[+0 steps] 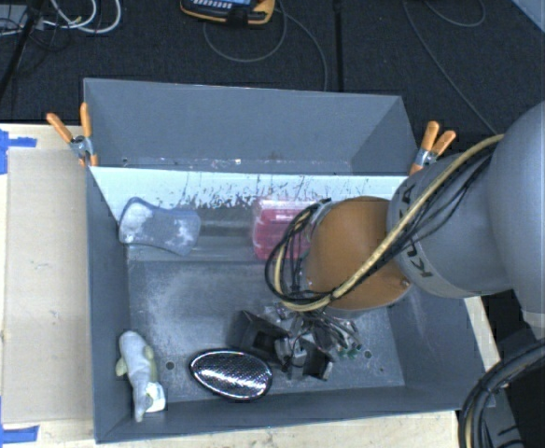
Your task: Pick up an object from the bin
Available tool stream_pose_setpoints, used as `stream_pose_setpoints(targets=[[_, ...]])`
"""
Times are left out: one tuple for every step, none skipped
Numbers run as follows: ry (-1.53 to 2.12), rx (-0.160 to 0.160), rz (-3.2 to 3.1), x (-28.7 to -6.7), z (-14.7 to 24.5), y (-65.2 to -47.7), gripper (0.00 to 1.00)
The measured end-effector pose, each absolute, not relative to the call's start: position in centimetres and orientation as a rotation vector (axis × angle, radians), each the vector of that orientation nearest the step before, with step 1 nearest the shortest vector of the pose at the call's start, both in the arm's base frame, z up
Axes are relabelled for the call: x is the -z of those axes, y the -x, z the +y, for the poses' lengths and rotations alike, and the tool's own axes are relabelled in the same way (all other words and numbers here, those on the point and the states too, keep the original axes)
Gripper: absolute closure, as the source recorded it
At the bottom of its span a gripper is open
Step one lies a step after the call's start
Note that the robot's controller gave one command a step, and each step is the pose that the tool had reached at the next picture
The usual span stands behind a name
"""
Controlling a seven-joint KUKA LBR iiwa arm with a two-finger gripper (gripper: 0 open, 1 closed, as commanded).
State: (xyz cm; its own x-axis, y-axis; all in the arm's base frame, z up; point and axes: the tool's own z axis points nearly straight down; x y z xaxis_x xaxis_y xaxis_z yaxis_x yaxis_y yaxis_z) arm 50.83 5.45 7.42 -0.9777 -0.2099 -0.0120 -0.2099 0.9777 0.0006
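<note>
The hand [302,348] is down low in the grey bin [244,129], just to the right of a black oval thing with a shiny mesh face [231,374]. Released or clenched? I cannot tell, because it's a dark tangle of parts down there. Nothing can be seen gripped in it. The oval lies flat on the bin floor beside the near wall, and its right end is right next to the hand. A dark blocky shape sits just above and right of the oval, and I can't say whether it belongs to the hand or is a loose thing. Above the hand are the arm's orange cover [352,250] and looped black cables [286,259]. Well left of the oval a small white figure [139,373] lies in the corner. Far above the oval, against the back wall, a pink thing [274,227] peeks out beside the cover. Left of that is a clear, pale pouch [160,227].
</note>
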Motion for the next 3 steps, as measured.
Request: stream_pose_setpoints(targets=[[0.495, 0.001, 3.106, -7.2, 5.9, -52.2, 1.00], [0.901, 0.004, 2.999, -7.4, 7.7, -54.1, 1.00], [0.937, 0.004, 2.990, -7.5, 8.7, -54.6, 1.00]])
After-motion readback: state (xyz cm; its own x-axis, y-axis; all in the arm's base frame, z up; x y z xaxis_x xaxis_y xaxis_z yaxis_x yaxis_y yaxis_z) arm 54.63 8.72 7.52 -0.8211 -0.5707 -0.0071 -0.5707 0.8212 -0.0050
